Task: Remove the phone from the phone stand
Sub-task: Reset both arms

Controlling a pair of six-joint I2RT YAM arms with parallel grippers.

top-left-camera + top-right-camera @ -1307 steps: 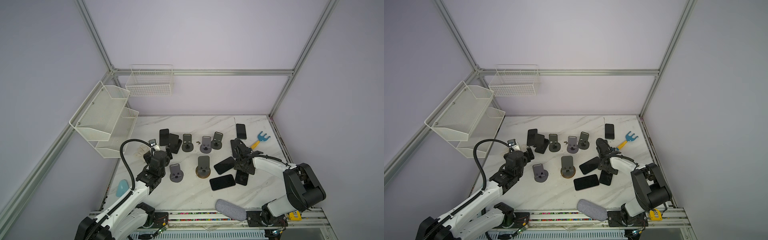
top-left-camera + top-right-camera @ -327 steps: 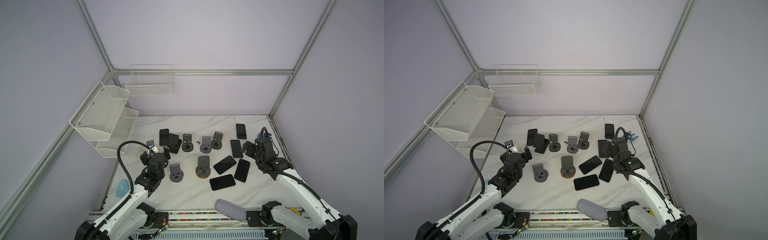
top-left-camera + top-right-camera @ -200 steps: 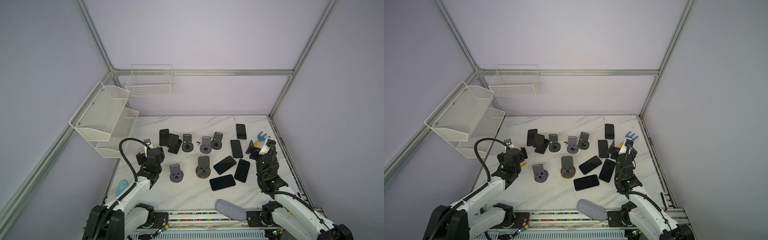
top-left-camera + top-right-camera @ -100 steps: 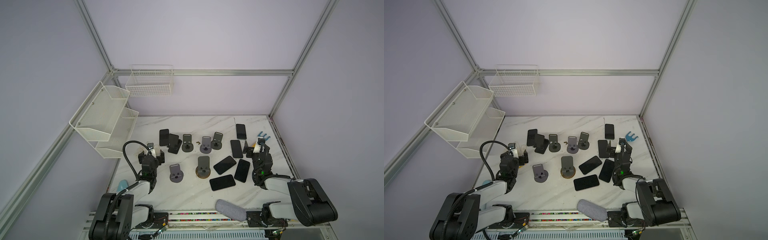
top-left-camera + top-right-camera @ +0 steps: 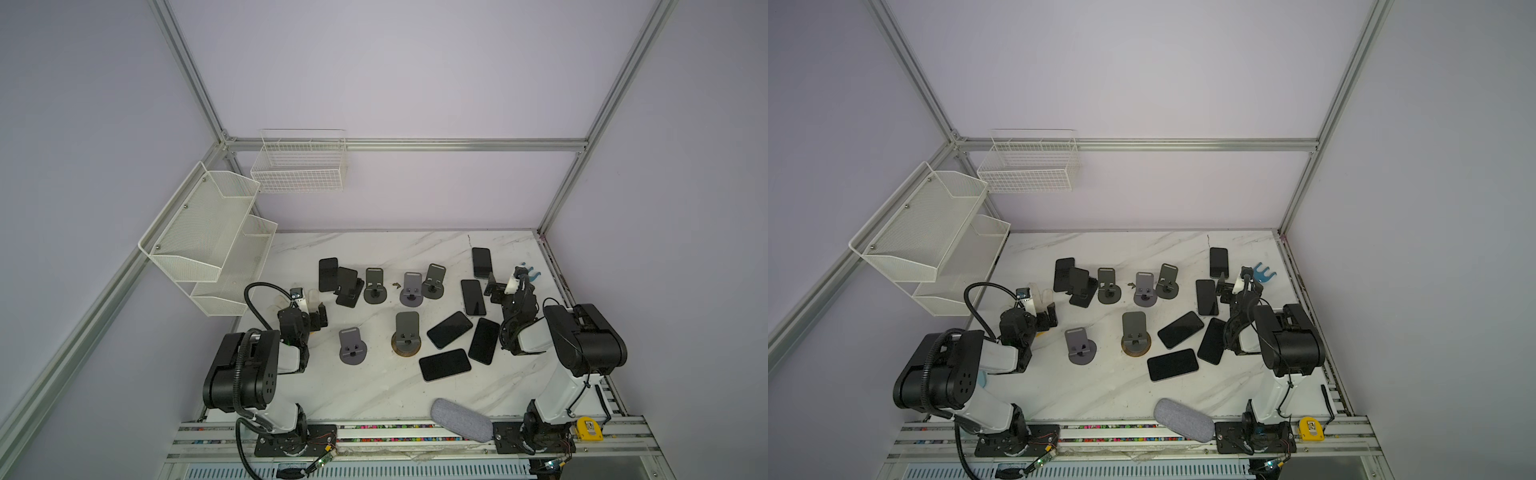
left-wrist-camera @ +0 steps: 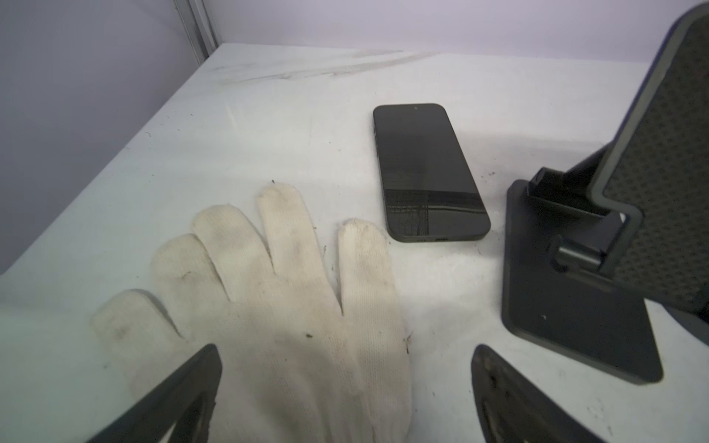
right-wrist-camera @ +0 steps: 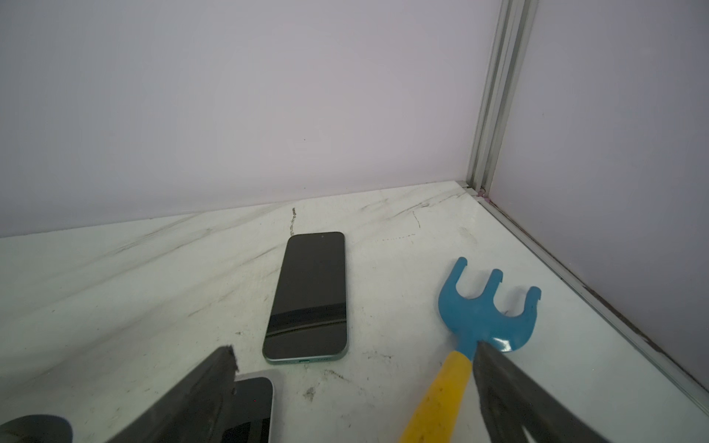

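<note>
**Left arm.** Left pincer (image 6: 345, 349): jaws spread wide with nothing between them, so we log it as released.
- Directly beneath and just ahead of it, a white knit glove (image 6: 291, 314) lies flat on the desk (image 6: 230, 134), pointing away from the pincer.
- Beyond the glove's tips and not touching them, a dark phone (image 6: 429, 172) lies flat, screen up.
- Ahead and to the pincer's right is the black stand (image 6: 575, 330). Its flat base sits on the desk just beside the phone, with a gap between them, and its tilted, textured panel rises above the hinge.
- We cannot tell whether that panel carries a phone.

**Right arm.** Right pincer (image 7: 353, 347): also released, jaws wide, holding nothing.
- Closest in, a pale-edged phone (image 7: 253, 406) lies flat, partly hidden under the pincer's left finger.
- A rake (image 7: 487, 310) with a yellow handle and blue head lies along the right finger. We cannot judge whether they touch.
- Farther ahead, a green-edged phone (image 7: 307, 299) lies flat, screen up, apart from both.
</note>
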